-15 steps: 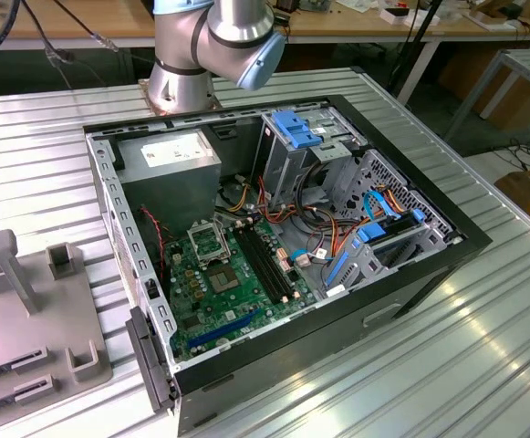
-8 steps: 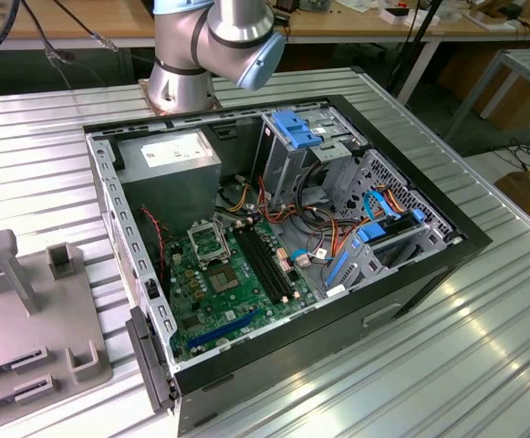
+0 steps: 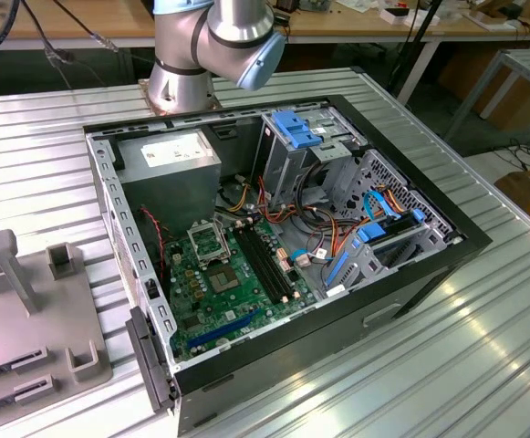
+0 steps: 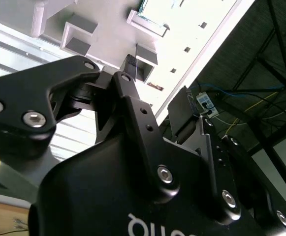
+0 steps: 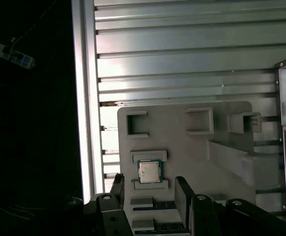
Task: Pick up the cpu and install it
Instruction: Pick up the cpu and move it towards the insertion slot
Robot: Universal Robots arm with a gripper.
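Cpu (image 5: 148, 171) lies flat, metal top up, in its nest on the grey tray (image 5: 187, 152). It sits between 2 small ledges, and nothing touches it.

The gripper (image 5: 149, 187) hangs over it, empty, with its jaws part open. In the first wrist view the 2 fingers (image 5: 117, 189) stand 1 to each side of the chip's line, with a gap wider than the chip. Their tips are well above it and clear of it. In the second wrist view the gripper (image 4: 155, 86) has the same spread, with the tray (image 4: 98, 29) beyond the tips.

The tray rests on the slatted table (image 5: 182, 54). In the exterior view the tray (image 3: 36, 328) is at the exterior view's left. It is well apart from the socket (image 3: 208, 242) on the green board (image 3: 237, 292) inside the open case (image 3: 319, 342). The arm (image 3: 210, 36) rises behind the case.

I judge the step in hand to be the approach for the pick, with no part of the install done. The grasp calls for a square, centred descent. The fingers must meet the chip's 2 free sides, clear of the ledges, and pinch its thin edges lightly so it lifts level.
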